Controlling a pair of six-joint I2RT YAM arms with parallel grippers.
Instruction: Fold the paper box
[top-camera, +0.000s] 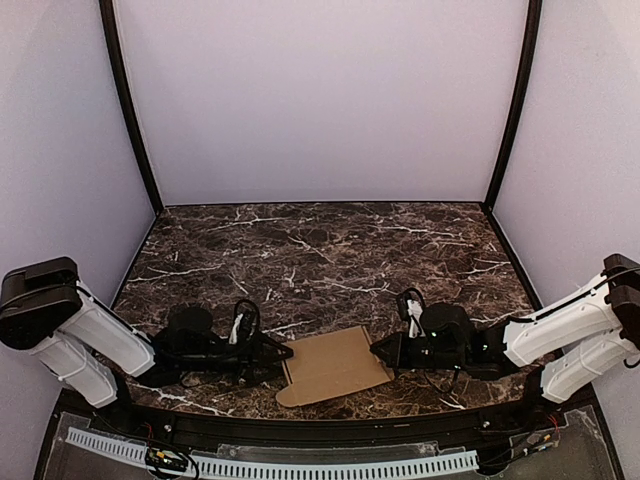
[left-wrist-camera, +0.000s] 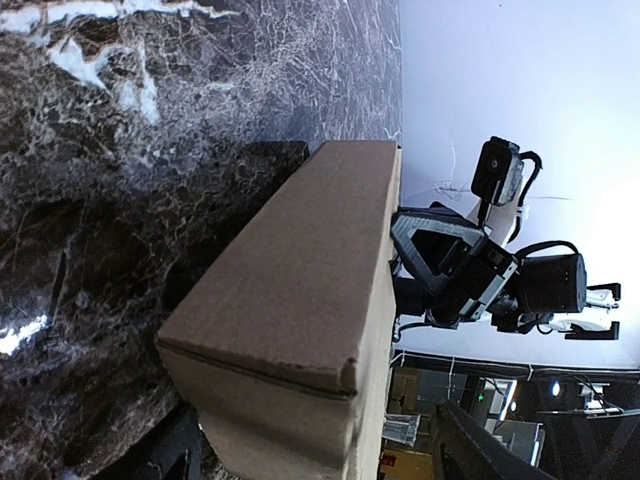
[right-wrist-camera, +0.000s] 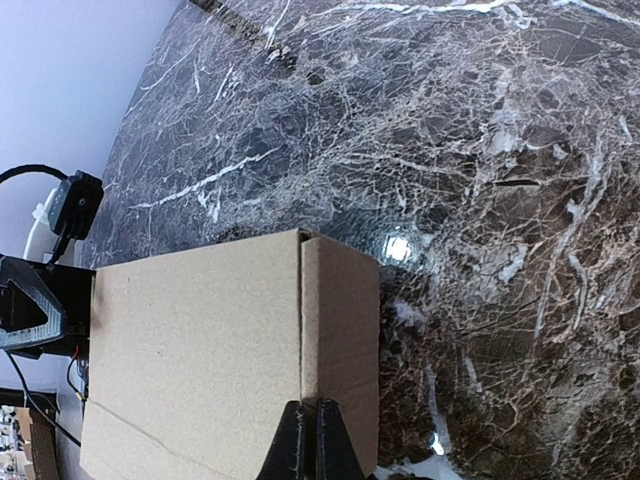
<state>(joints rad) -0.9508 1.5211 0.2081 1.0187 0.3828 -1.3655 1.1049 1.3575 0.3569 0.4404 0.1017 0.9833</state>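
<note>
Low in the middle of my overhead view, the plain brown cardboard paper box (top-camera: 335, 365) lies on the near strip of the dark, white-veined marble table (top-camera: 320, 250), between my two pincers. The right gripper (right-wrist-camera: 308, 442) is closed, its fingertips together against the box's right side. The left gripper (top-camera: 283, 352) sits at the box's left side in that view; it is open. Behind stands a pale lilac wall (top-camera: 320, 100).

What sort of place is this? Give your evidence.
Probably a robot test cell: plain walls enclose a marble-patterned table, two arms sit at its near edge, a paper box between them.
</note>
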